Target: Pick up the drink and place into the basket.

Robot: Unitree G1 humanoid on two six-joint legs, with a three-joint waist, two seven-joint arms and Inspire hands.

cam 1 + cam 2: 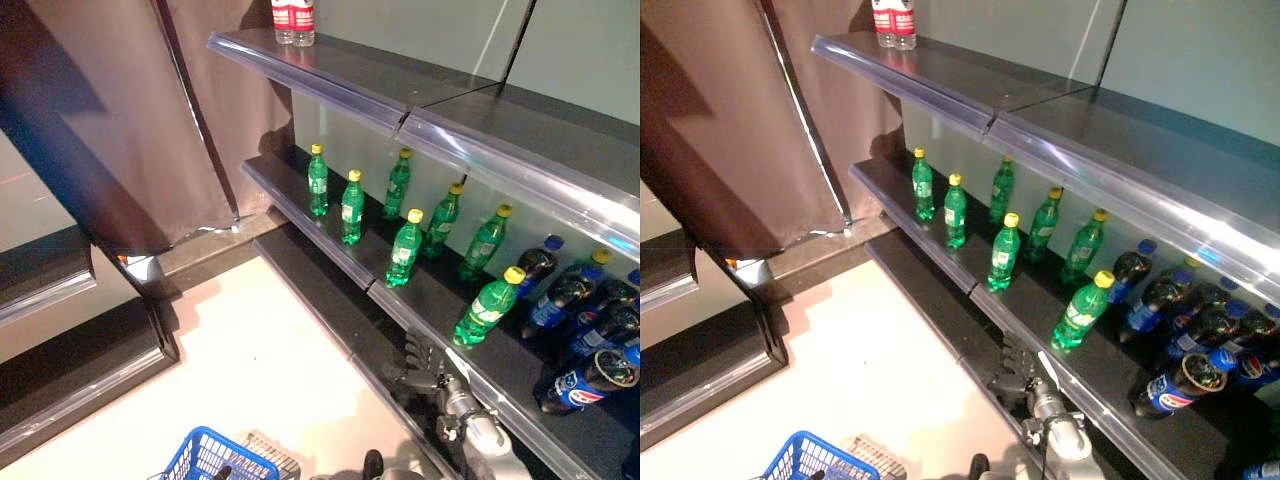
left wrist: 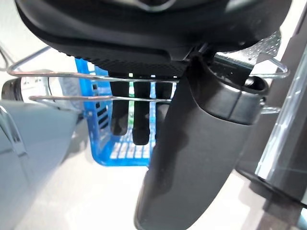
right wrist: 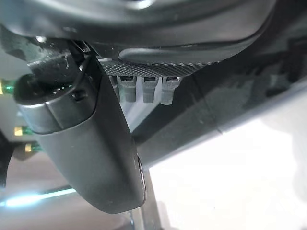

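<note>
**Drinks on the shelf, basket on my left hand**

Drinks: eight green bottles (image 1: pixel 487 308) with yellow caps stand on the middle shelf (image 1: pixel 330 235), dark cola bottles (image 1: pixel 590 378) at three o'clock, Pepsi labels readable. My right hand (image 1: pixel 425 362), fingers straight and empty, sits below the shelf edge. My left hand (image 2: pixel 134 115) curls round the blue basket (image 1: pixel 215 458) handle.

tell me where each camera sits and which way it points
Left eye view: on the head, looking down at the shelf of green bottles; right hand shows.
Right eye view: same scene, slightly offset; both share the blue basket.
Left wrist view: along the left hand, fingers curled on the basket's wire handle.
Right wrist view: along the right hand, fingers straight, facing the shelf.
</note>
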